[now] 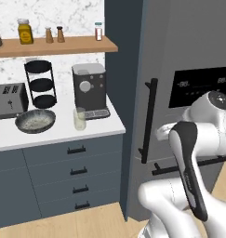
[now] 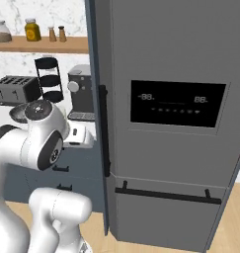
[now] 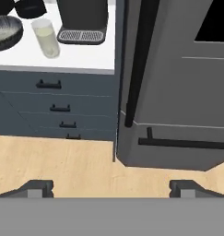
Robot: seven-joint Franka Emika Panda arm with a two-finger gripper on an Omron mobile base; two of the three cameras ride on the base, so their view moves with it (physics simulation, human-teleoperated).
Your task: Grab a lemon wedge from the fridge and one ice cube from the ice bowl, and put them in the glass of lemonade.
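Note:
The fridge (image 1: 189,51) (image 2: 166,54) (image 3: 178,92) stands with its doors shut, so the lemon wedge is hidden. On the white counter the glass of lemonade (image 1: 79,118) (image 3: 45,38) stands in front of the coffee machine. Just left of it lies the ice bowl (image 1: 35,121) (image 3: 5,30). My gripper (image 3: 113,189) is open, its fingertips far apart with nothing between them. It hangs above the floor, short of the fridge's vertical bar handle (image 1: 150,121) (image 2: 103,131) (image 3: 138,60) and away from the counter.
A coffee machine (image 1: 89,90), a black three-tier rack (image 1: 40,83) and a toaster (image 1: 9,100) line the back of the counter. A wooden shelf (image 1: 54,45) above carries jars and shakers. Dark blue drawers (image 1: 72,172) (image 3: 53,97) sit under the counter. Wooden floor (image 3: 53,161) lies below.

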